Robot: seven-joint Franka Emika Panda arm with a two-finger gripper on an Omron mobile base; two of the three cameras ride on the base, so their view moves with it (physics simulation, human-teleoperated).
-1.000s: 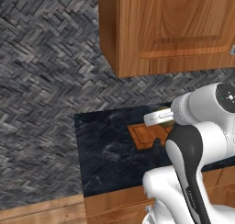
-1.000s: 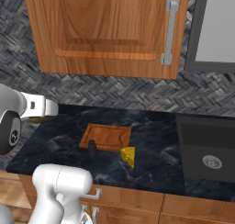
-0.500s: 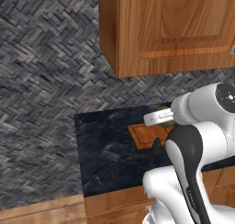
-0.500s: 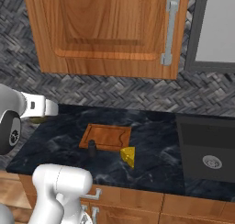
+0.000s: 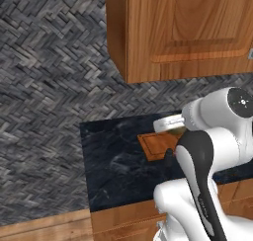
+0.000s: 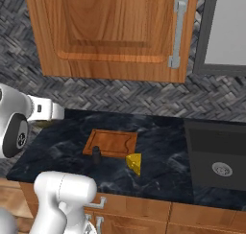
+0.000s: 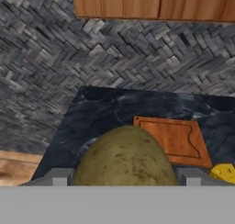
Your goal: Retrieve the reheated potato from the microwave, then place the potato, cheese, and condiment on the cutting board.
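Nearly unchanged since the earlier frames: arm and held potato moved slightly, board and other small items all in the same spots. Hand (image 7: 123, 181) grasping the round olive-tan speckled potato (image 7: 125, 159), clamped between the two grey fingertips (image 7: 58, 176) at the near edge of the hand view, held up over the left part of the dark marbled bench (image 6: 158, 132). Beyond and slightly right of the potato, down on the bench, the flat orange-brown wooden cutting board (image 7: 170, 139) with raised rim, nothing on it. Just past the board's near right corner, the yellow holed cheese wedge (image 6: 135, 163), apart from the board. Touching or just off the board's near left edge, the small dark condiment bottle (image 6: 96, 154), upright. Further right, a dark sink basin (image 6: 217, 156) let into the bench. Behind, a grey herringbone tiled wall (image 5: 44, 77), and above it a brown wooden cabinet (image 6: 115, 31) with a metal handle (image 6: 177, 32). At the upper right, the black-framed grey-glass microwave (image 6: 226, 29).
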